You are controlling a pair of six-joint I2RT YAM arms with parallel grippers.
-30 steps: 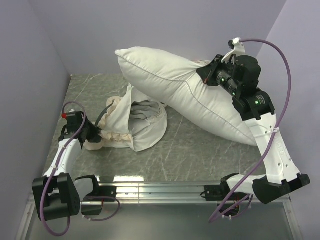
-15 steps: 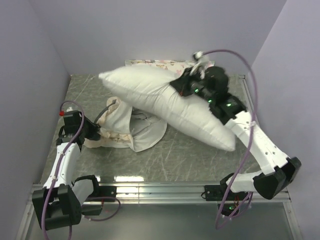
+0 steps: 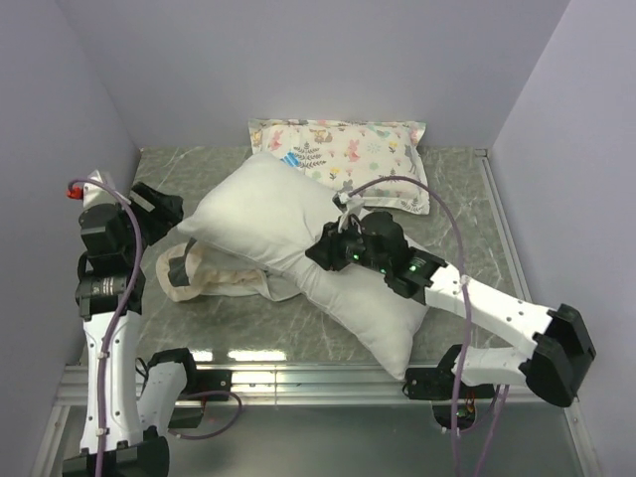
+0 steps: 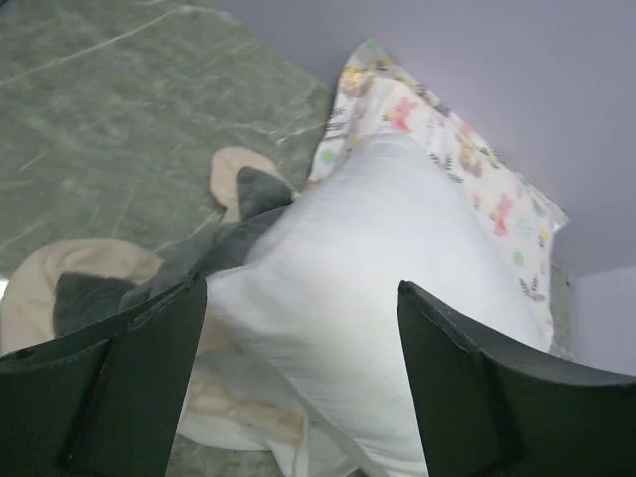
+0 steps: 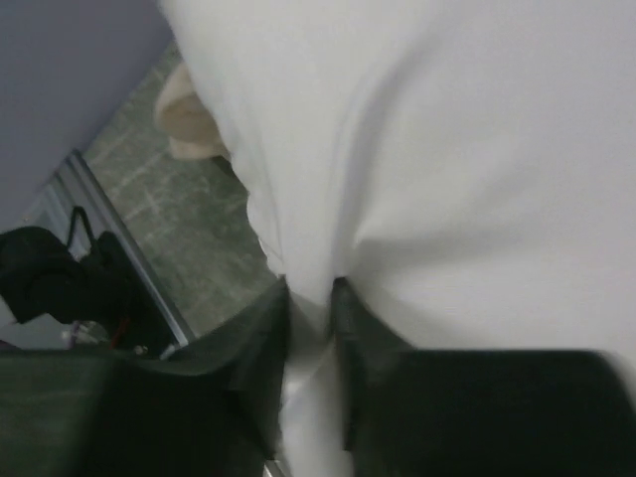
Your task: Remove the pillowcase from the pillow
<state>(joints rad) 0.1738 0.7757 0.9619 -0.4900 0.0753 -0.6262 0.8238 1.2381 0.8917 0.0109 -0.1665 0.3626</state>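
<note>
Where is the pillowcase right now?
Top view: the pillowcase lies crumpled on the left of the table, partly under the pillow, close to the left claw.

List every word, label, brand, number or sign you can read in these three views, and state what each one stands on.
None: no readable text in any view.
The printed pillow carries only animal and leaf pictures, no letters.
The pillow and the pillowcase are plain.
The right arm shows small green lights near its wrist, but no legible marking.
</note>
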